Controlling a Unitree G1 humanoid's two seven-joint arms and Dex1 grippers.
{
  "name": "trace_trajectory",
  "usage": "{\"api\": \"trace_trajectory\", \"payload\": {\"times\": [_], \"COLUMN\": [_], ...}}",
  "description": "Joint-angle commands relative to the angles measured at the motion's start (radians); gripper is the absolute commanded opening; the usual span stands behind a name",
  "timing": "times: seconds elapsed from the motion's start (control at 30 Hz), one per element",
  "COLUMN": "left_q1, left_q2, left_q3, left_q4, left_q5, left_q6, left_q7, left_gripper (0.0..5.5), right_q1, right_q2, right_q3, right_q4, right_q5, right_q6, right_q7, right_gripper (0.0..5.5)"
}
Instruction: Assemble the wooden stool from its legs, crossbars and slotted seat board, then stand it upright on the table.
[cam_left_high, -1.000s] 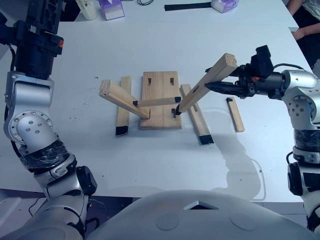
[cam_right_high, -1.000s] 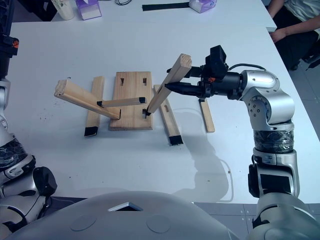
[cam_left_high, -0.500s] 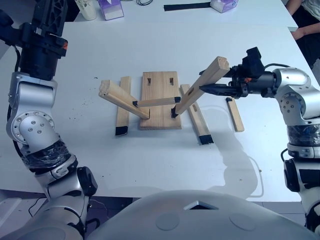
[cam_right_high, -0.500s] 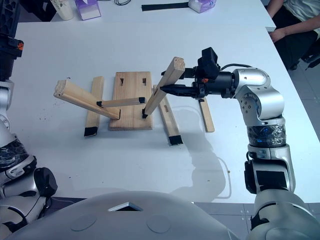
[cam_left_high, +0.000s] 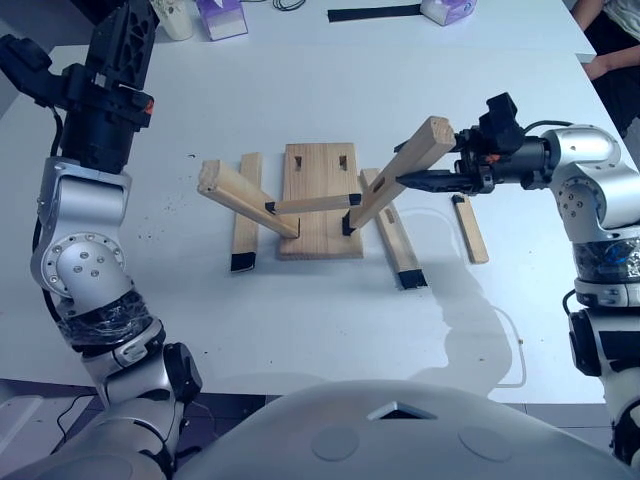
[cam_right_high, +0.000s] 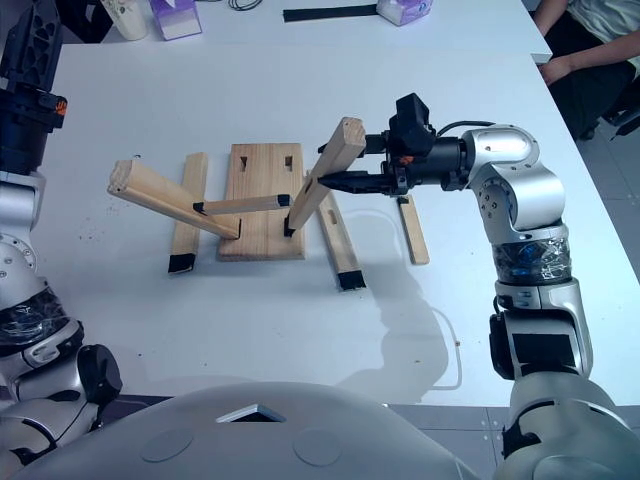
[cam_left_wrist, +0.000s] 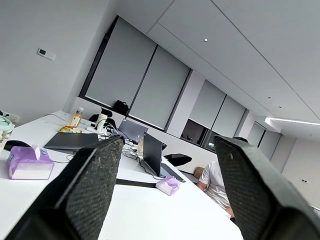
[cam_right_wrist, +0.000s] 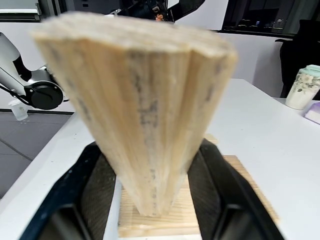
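**Robot's right gripper (cam_right_wrist: 152, 165) clamps one leg of a half-built pale wooden stool frame (cam_left_high: 310, 204) on a broad matte white table (cam_left_high: 300, 320).**

A flat rectangular seat board of pale, lengthwise-grained wood (cam_left_high: 315, 175) lies mid-table, with dark slots cut near its far end. Over it tilt two square-cut legs, with a thin crossbar (cam_left_high: 318, 203) fixed to the left one only. The left leg (cam_left_high: 240, 195) slants outward. The right leg (cam_left_high: 400, 180) rises steeply, pinched between the right gripper's black fingers (cam_right_wrist: 100, 190). Both lower ends rest on the board. A loose black-tipped leg (cam_left_high: 244, 245) lies flat just left of the board, and another loose leg (cam_left_high: 402, 252) lies to its right. A short wooden bar (cam_left_high: 470, 230) lies farther right. The left gripper (cam_left_wrist: 169, 150) is raised clear of the table and spread wide, holding nothing. It points at grey blinds (cam_left_wrist: 150, 85) and laptops (cam_left_wrist: 150, 155). A purple tissue box (cam_left_high: 222, 15) sits at the table's far edge.
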Motion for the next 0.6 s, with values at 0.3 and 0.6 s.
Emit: {"api": "trace_trajectory", "payload": {"times": [0.3,0.6], "left_q1": [0.031,0.27], "left_q2": [-0.023,-0.025], "left_q3": [-0.031,-0.087], "left_q4": [-0.017,-0.154], "left_q5": [0.014,0.022], "left_q6": [-0.018,0.035], "left_q7": [0.018,-0.006], "left_gripper": [3.3,3.3], "right_q1": [-0.026,-0.026], "right_q2": [-0.006,-0.026], "right_q3": [0.028,0.091], "right_q4": [0.057,0.004], "right_q5": [-0.054,-0.108], "right_q6": [-0.026,-0.046], "right_q7": [-0.006,0.009], "right_gripper": [2.0,2.0]}}
